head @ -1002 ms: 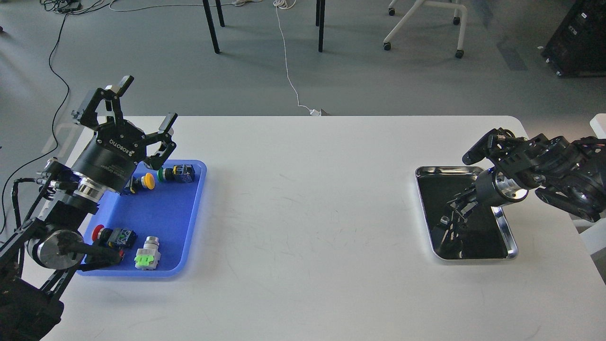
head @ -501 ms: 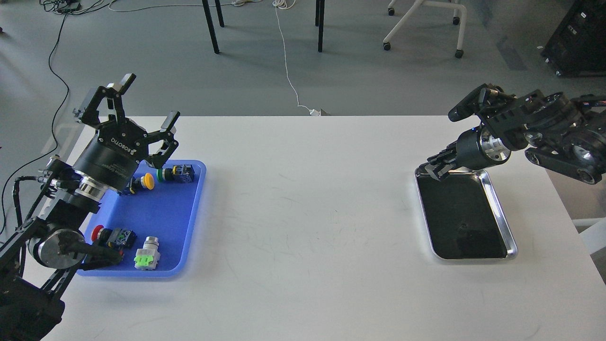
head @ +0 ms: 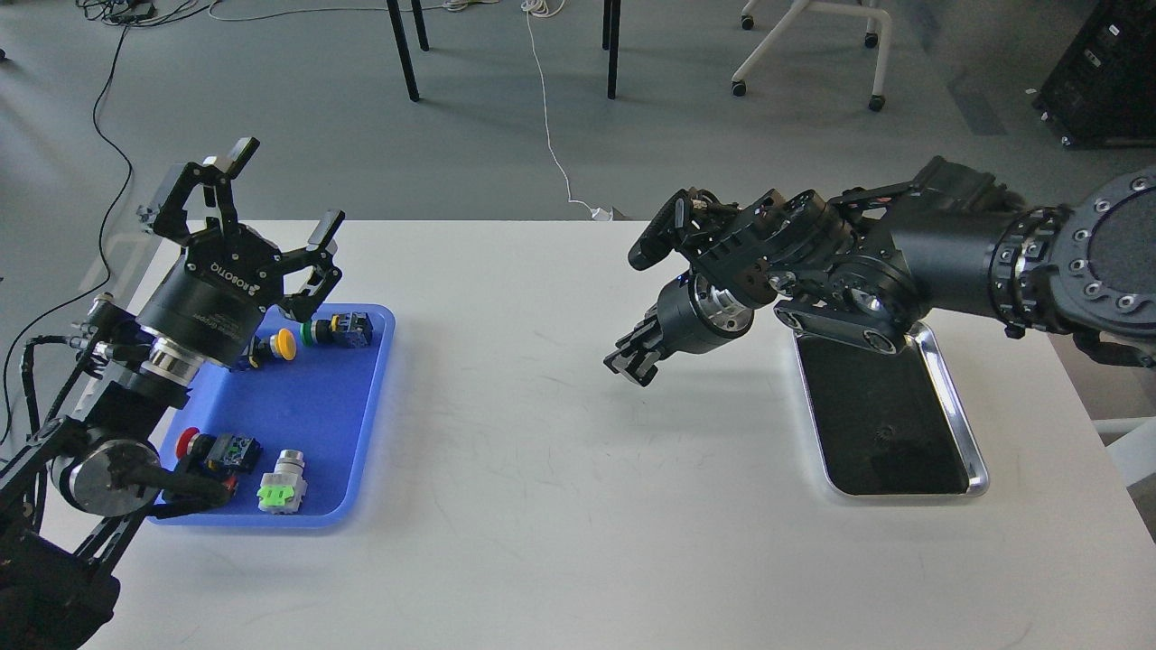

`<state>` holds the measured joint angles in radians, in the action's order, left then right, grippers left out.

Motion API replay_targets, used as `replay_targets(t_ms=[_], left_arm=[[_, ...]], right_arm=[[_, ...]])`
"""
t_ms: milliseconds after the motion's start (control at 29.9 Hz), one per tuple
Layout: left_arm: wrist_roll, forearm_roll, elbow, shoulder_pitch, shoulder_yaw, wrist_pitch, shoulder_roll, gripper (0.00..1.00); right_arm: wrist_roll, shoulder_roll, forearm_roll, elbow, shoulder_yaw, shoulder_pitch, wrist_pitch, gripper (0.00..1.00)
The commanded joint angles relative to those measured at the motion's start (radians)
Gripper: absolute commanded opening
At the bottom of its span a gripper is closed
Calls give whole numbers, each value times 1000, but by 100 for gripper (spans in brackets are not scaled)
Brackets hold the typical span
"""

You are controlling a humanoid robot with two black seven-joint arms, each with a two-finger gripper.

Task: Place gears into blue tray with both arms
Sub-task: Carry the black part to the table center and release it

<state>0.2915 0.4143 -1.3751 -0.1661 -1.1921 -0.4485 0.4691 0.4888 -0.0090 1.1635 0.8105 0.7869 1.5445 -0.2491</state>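
Gear [head: 883, 434]: one small dark toothed ring, faint against the black inside of the steel tray [head: 959, 411], lying toward that tray's near end at the right of the white table [head: 578, 506]. A second gear cannot be made out anywhere.

Blue tray [head: 357, 451]: at the left of the table, well apart from the steel tray. It holds at least five push-button switches: a yellow-capped one [head: 284, 344] and a green-ringed one [head: 336, 330] at its far end, a red-capped one [head: 209, 448] and a silver one with a bright green face [head: 281, 486] at its near end, and one more there with some red, partly hidden under the left arm.

Left gripper [head: 278, 191]: raised over the far left corner of the blue tray, fingers spread wide apart, nothing between them.

Right gripper [head: 627, 359]: at the end of the right arm [head: 939, 257], which reaches across the far end of the steel tray. It hangs above bare table between the two trays, nearer the steel one, pointing down and to the left. Its fingertips appear drawn close together; whether they pinch anything is too small and dark to tell.
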Motion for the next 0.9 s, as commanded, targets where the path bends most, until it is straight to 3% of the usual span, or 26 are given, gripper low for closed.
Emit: replay_targets(t_ms=[0,401,869], left_arm=[[0,0,-2,2,0,1,0,99],[-3,3,-2,7,2,-1,11,99],[-5,3,-2,22,2,1,8,99]], right_arm=[[0,9,-8,-33,3,-35,28,18],[0,9,-214,-39,0,-107,76,19],[0,9,-219,47,0,-152,90,21]])
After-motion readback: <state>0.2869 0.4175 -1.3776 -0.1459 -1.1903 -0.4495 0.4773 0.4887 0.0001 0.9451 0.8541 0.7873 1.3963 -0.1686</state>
